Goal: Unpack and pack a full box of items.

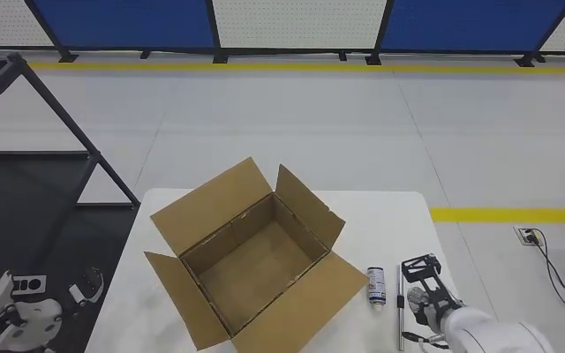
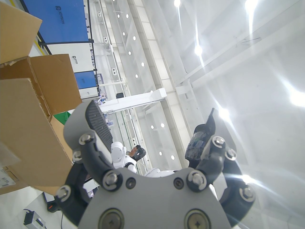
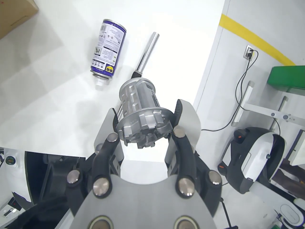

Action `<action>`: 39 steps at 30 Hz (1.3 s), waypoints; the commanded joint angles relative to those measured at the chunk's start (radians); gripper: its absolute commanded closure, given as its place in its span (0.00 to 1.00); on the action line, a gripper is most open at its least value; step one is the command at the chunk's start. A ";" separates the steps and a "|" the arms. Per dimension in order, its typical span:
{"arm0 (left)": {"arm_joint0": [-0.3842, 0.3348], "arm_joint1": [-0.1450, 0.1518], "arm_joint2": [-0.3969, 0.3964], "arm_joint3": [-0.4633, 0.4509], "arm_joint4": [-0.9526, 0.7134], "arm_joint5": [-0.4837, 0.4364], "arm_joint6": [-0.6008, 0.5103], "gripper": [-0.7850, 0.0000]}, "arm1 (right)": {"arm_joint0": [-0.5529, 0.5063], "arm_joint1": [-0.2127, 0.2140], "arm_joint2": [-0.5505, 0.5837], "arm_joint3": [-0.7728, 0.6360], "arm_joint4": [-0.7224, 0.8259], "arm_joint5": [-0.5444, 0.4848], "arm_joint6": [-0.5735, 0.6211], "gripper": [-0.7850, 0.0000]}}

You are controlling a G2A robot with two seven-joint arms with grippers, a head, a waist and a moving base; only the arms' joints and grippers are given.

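Cardboard flaps of the box are folded outward on all four sides. This leaves its mouth wide enough for an arm to come straight down into it, and the floor that we can see is bare. The box sits at an angle in the middle of the white tabletop.

We judge the unpacking half to be about finished, since the goods lie outside. A blue and white spray can rests on its side just beside the box's right flap. A steel rod lies near the can but apart from it, toward the tabletop's right edge.

The right tool is closed on a cast metal part, a ribbed, drum-shaped piece. Its two fingers press the flanged end from opposite sides, so the body points away from the wrist toward the rod. We think the wide flange gives the pads something firm to bite on, a sensible hold for a heavy, smooth casting. The part is low over the tabletop by the rod's dark middle band. We cannot tell whether it touches the surface, or whether rod and part are joined. Nor can we say whether it is being set down or taken up for packing.

The left tool sits off the tabletop's left side, pointing up at the ceiling, its fingers spread wide with nothing between them. Parked out there, as we read it, it leaves the box's mouth free for the other arm.
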 commanded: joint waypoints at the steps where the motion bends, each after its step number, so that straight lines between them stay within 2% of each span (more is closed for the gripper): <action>1: 0.000 0.000 0.000 0.000 0.000 0.000 0.000 0.00 | 0.048 0.000 -0.024 0.100 -0.068 0.025 -0.001 1.00; 7: 0.000 0.000 0.000 0.000 0.000 0.000 0.000 0.00 | 0.159 -0.011 -0.042 0.325 -0.208 0.073 -0.001 1.00; 14: 0.000 0.000 0.000 0.000 0.000 0.000 0.000 0.00 | 0.224 -0.033 0.016 0.485 -0.262 0.014 -0.001 1.00; 22: 0.000 0.000 0.000 0.000 0.000 0.000 0.000 0.00 | 0.281 -0.074 0.058 0.603 -0.351 -0.082 -0.001 1.00; 31: 0.000 0.000 0.000 0.000 0.000 0.000 0.000 0.00 | 0.299 -0.126 0.069 0.639 -0.405 -0.085 -0.001 0.99; 32: 0.000 0.000 0.000 0.000 0.000 0.000 0.000 0.00 | 0.300 -0.131 0.071 0.640 -0.410 -0.085 -0.001 0.85; 34: 0.000 0.000 0.000 0.000 0.000 0.000 0.000 0.00 | 0.301 -0.139 0.075 0.642 -0.418 -0.085 -0.001 0.72; 36: 0.000 0.000 0.000 0.000 0.000 0.000 0.000 0.00 | 0.302 -0.146 0.079 0.644 -0.429 -0.085 -0.001 0.54; 38: 0.000 0.000 0.000 0.000 0.000 0.000 0.000 0.00 | 0.300 -0.153 0.084 0.639 -0.437 -0.085 -0.001 0.29; 39: 0.000 0.000 0.000 0.000 0.000 0.000 0.000 0.00 | 0.298 -0.156 0.087 0.634 -0.438 -0.085 -0.001 0.23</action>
